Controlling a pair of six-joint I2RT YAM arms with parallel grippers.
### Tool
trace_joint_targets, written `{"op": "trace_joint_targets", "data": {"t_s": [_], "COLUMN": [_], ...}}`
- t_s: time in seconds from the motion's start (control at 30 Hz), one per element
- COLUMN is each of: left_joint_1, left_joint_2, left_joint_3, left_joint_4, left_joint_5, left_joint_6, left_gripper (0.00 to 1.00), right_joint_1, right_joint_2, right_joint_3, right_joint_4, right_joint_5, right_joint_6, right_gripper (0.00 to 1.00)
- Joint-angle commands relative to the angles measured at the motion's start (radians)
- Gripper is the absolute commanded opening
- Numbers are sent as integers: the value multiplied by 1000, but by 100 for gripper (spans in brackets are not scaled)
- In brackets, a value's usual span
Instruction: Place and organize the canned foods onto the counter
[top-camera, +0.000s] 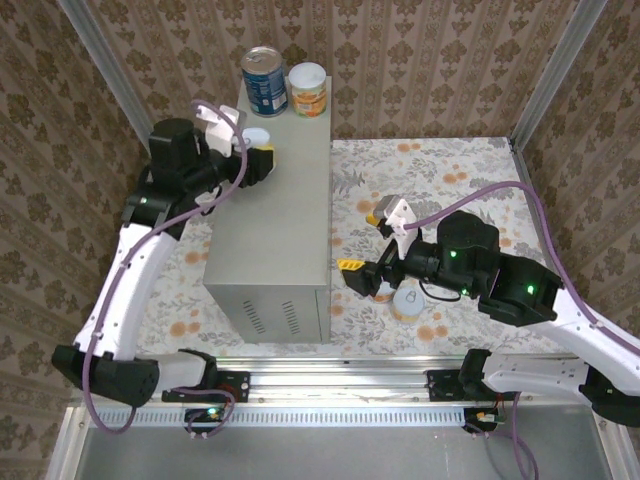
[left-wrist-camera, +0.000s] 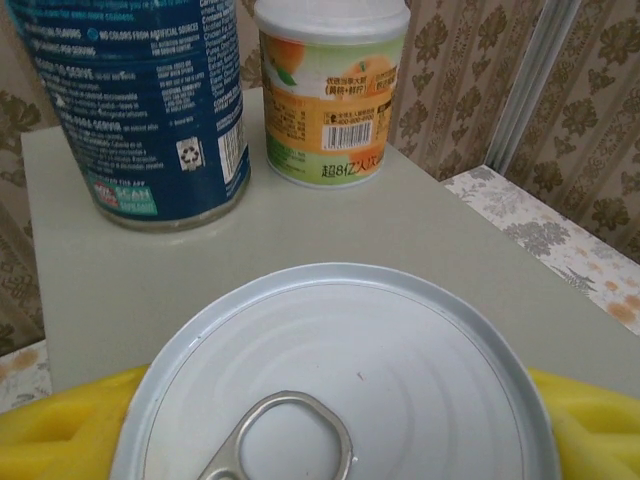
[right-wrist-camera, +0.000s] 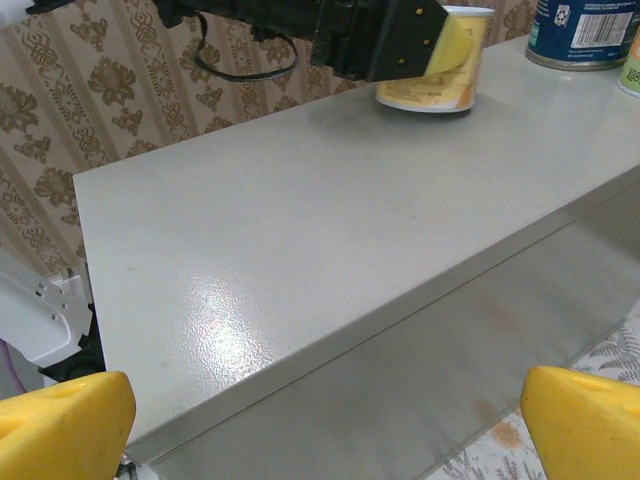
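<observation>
A short orange-labelled can with a pale pull-tab lid is held in my left gripper, which is shut on it over the far left part of the counter. In the right wrist view this can has its base down at the counter top. Behind it, at the counter's far end, stand the taller blue can and another orange can, side by side. My right gripper is open and holds nothing, at about counter-top height beside the counter's right wall. Two more cans sit on the floor under the right arm.
The counter is a tall grey box with vent slots on its near face. Floral floor lies to its right, with patterned walls all round. The near half of the counter top is bare.
</observation>
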Motion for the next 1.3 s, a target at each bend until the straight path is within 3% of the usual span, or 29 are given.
{"op": "trace_joint_targets", "data": {"t_s": [0.0, 0.47, 0.73, 0.93, 1.27], "left_joint_1": [8, 9, 84, 106, 106], "left_joint_2": [16, -8, -67, -74, -24], "left_joint_3": [58, 1, -77, -132, -144], "left_joint_4": [101, 96, 104, 127, 177], "left_joint_5": [32, 48, 205, 271, 238], "left_joint_6": [25, 31, -16, -5, -19], "left_gripper": [70, 85, 97, 95, 83], "right_joint_1": [6, 6, 8, 8, 9], "right_joint_2": [-4, -20, -19, -15, -15], "right_joint_3": [21, 18, 35, 45, 36], "right_joint_4": [36, 30, 26, 26, 31], "right_joint_5": [17, 28, 12, -3, -2], "right_joint_6": [-4, -4, 7, 21, 32], "right_gripper": [100, 100, 100, 100, 100]}}
